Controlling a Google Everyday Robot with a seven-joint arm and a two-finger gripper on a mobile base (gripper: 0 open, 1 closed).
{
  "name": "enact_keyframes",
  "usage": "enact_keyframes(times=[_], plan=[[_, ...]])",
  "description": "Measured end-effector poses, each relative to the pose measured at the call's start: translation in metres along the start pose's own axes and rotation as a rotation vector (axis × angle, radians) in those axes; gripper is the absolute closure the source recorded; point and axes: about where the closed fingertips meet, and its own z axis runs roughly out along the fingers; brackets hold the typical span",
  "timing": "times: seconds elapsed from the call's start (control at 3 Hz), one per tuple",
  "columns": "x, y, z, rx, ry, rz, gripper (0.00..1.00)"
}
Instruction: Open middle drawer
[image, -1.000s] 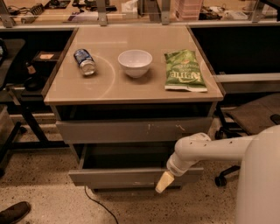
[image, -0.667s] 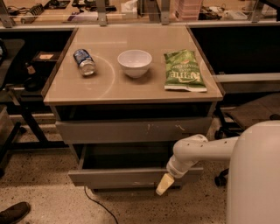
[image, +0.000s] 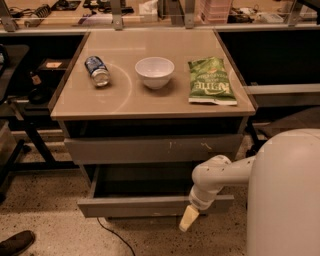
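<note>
The middle drawer is the plain grey front low on the cabinet. It is pulled out towards me and shows a dark inside. Above it sits the taller grey drawer front with white scratch marks, which is closed. My gripper hangs from the white arm. It points down just in front of the right part of the middle drawer's front, at its lower edge.
On the cabinet's tan top lie a tipped can, a white bowl and a green chip bag. My white body fills the lower right. A cable runs over the floor, and a shoe is at the lower left.
The drawer stays pulled out and the gripper stays at its front, slightly lower in view. My white body takes up more of the right side.
</note>
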Motion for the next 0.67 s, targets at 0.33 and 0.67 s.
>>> enact_keyframes(times=[0.33,0.67], plan=[[0.020,0.023,-0.030,0.045,-0.012,0.019,0.00],[0.050,0.047,-0.057,0.072,-0.055,0.024,0.00]])
